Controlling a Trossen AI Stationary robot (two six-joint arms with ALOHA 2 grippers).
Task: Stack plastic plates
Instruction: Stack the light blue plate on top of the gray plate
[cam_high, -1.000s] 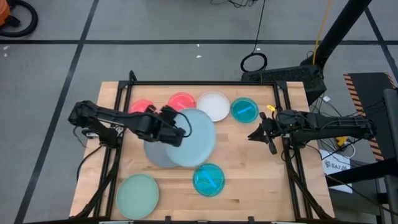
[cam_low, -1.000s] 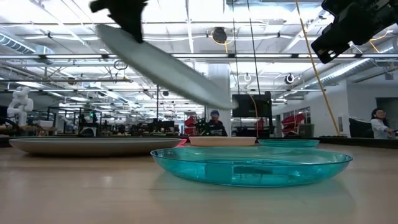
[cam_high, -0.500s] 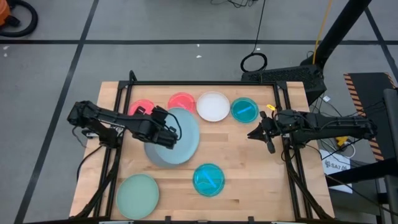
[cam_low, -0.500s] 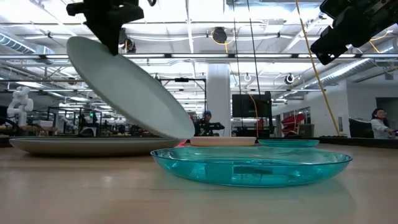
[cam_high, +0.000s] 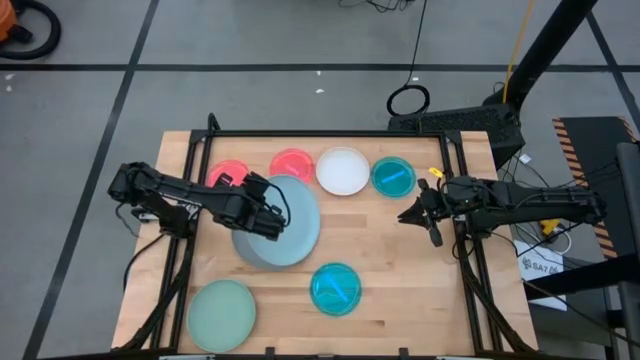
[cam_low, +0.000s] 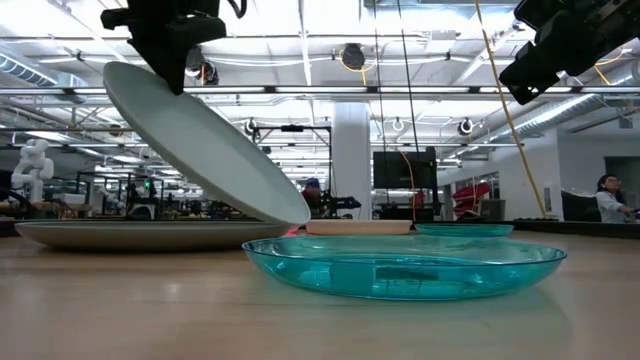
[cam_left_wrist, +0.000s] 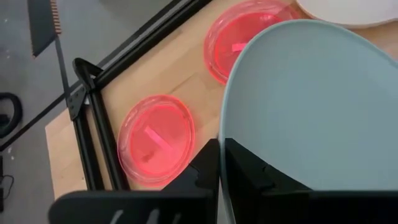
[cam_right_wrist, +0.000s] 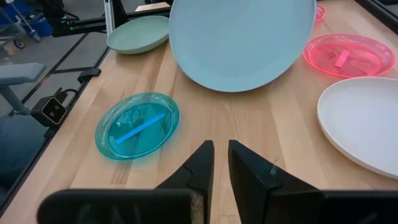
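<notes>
While the pale blue plate (cam_high: 293, 218) hangs tilted over the grey plate (cam_high: 252, 250), its low edge near that plate, the left gripper (cam_high: 272, 212) stays clamped on its raised rim. Let go now, it could slide off-centre or skid across the worktop (cam_high: 400, 290). The right gripper (cam_high: 420, 215) waits, fingers nearly together, near the small teal plate (cam_high: 393, 176).

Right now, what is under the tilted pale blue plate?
The grey plate lies flat under the pale blue plate; only its near edge shows, the rest is covered.
</notes>
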